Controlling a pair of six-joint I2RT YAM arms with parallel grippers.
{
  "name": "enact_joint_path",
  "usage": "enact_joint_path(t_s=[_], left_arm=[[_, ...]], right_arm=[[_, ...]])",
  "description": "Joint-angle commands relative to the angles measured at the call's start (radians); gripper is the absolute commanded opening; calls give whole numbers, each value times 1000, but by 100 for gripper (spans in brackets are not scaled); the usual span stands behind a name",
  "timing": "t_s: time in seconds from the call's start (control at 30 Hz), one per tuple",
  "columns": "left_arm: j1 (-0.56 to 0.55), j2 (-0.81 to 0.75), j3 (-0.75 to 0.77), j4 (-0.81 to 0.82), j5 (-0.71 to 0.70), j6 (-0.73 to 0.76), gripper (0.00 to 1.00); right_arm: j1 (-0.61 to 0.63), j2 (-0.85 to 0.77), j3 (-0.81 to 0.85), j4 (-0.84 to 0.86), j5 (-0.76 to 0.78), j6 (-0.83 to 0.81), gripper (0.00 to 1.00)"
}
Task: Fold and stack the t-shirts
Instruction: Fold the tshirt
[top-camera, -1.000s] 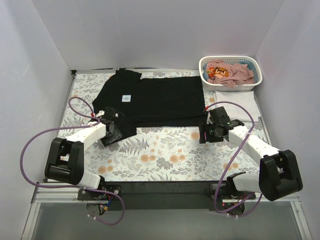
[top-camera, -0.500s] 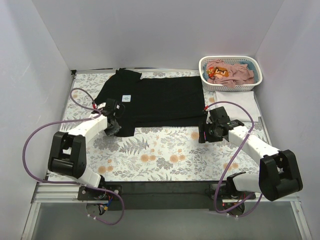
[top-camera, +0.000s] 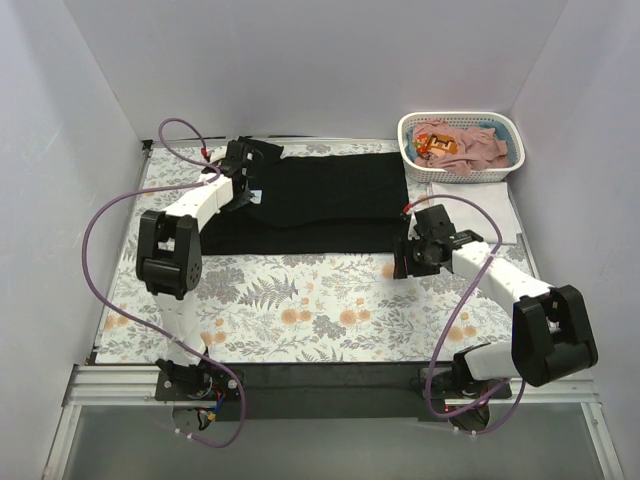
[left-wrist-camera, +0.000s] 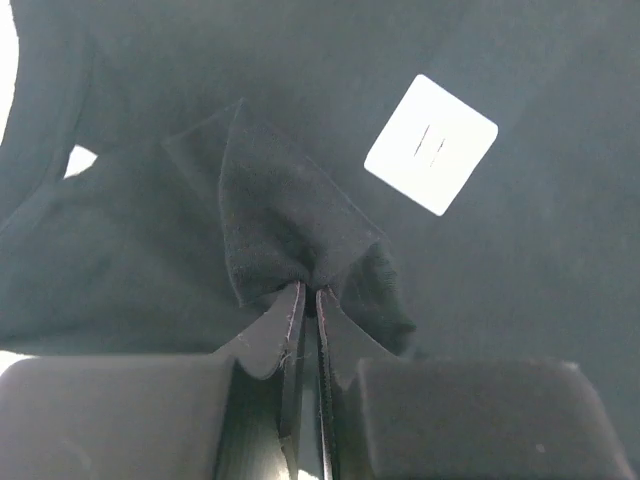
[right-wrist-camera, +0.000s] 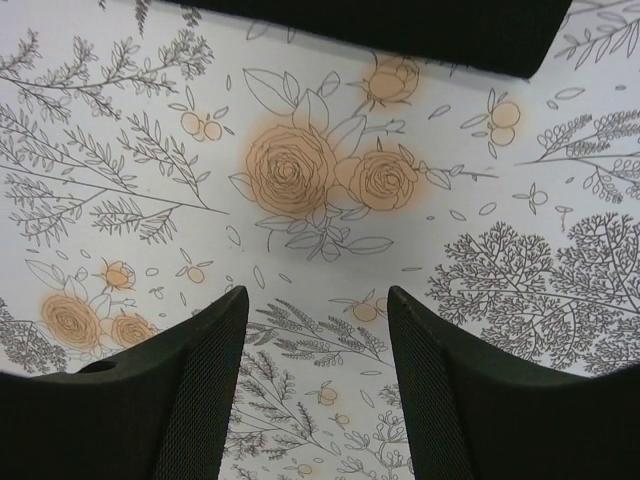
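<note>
I see the large black t-shirt (top-camera: 330, 195) lying spread out. One bunched fold of its fabric is pinched between the closed tips of my left pincer (left-wrist-camera: 308, 300). Its small white square neck label (left-wrist-camera: 431, 144) lies flat just ahead and to the right of those tips. The shirt's near edge lies a little beyond my open right pincer (right-wrist-camera: 315, 330), not touching it. 1 white t-shirt (top-camera: 492, 208) lies flat off to that pincer's right. The dusty-pink ones (top-camera: 475, 148) sit crumpled in a heap well beyond it.
</note>
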Motion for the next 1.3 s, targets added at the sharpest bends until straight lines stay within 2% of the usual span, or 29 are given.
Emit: enact_joint_path(t_s=[0.0, 0.23, 0.27, 0.37, 0.43, 0.67, 0.73, 0.77, 0.83, 0.97, 1.1, 1.27], left_arm=[[8, 48, 98, -1, -48, 27, 0], [31, 112, 141, 19, -43, 13, 0], [36, 117, 140, 22, -40, 12, 1], [39, 126, 141, 28, -37, 15, 18], [43, 125, 150, 45, -29, 22, 22], [45, 126, 199, 64, -55, 33, 23], [47, 96, 181, 61, -57, 24, 38], [47, 52, 149, 65, -57, 19, 52], [45, -4, 112, 68, -57, 16, 58], [62, -159, -49, 88, -45, -17, 59], [126, -291, -281, 160, 24, -59, 54], [220, -289, -405, 200, 129, -80, 48]], right_arm=[[7, 29, 95, 43, -22, -15, 64], [6, 141, 236, 74, 47, -13, 63], [4, 155, 250, 79, 54, -9, 63], [3, 198, 290, 91, 42, 2, 63], [3, 218, 301, 97, 33, 6, 63], [4, 201, 263, 106, 27, 7, 63], [1, 192, 253, 114, 27, 0, 63], [1, 191, 253, 114, 24, -1, 63], [-7, 195, 256, 128, 1, 2, 63], [-46, 217, 253, 174, -45, 25, 62], [-88, 258, 247, 230, -113, 52, 59], [-129, 324, 232, 304, -189, 100, 55]])
